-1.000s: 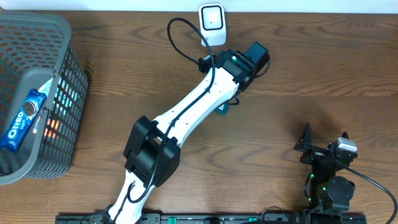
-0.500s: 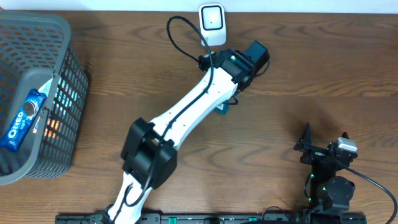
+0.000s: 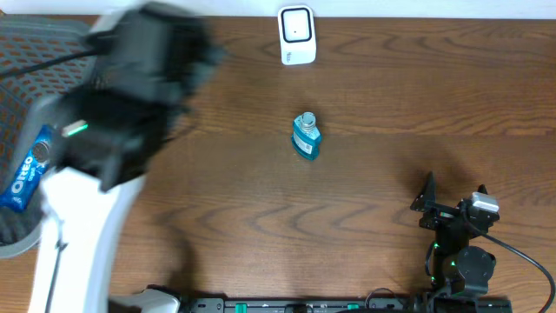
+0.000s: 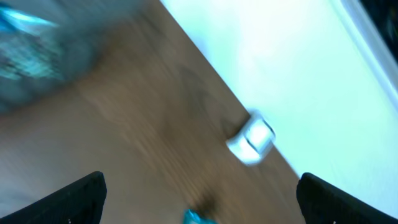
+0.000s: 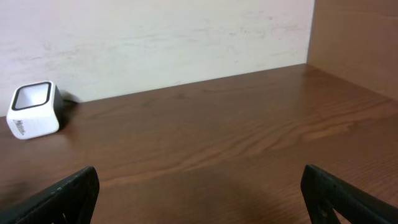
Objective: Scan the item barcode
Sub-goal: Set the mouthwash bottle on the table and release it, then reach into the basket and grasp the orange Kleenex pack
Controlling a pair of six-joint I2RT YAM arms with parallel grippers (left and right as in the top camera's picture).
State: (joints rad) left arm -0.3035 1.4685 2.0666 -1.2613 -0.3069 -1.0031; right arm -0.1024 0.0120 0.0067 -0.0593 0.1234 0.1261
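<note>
Left arm (image 3: pixel 91 204) now away from bottle (image 3: pixel 306 136), by basket (image 3: pixel 13 104); bottle upright near scanner (image 3: pixel 296 34); my left end effector (image 4: pixel 202 198) wide, empty; right end effector (image 5: pixel 199 193) wide.

1. Left arm (image 3: pixel 82 217): white link, black joint housings, small green light; blurred.
2. Right arm (image 3: pixel 456 224): black, green lights, silver block, black cable (image 3: pixel 519 252).
3. Right gripper (image 5: pixel 202 196): black fingers.

The counter (image 3: pixel 408 96) is dark brown wood with wavy lines in it. Behind it is a pale, creamy wall (image 5: pixel 161 37) with faint streaks. In the right corner, a lighter brown wooden board (image 5: pixel 360 43) stands up straight. The light is soft and even.
</note>
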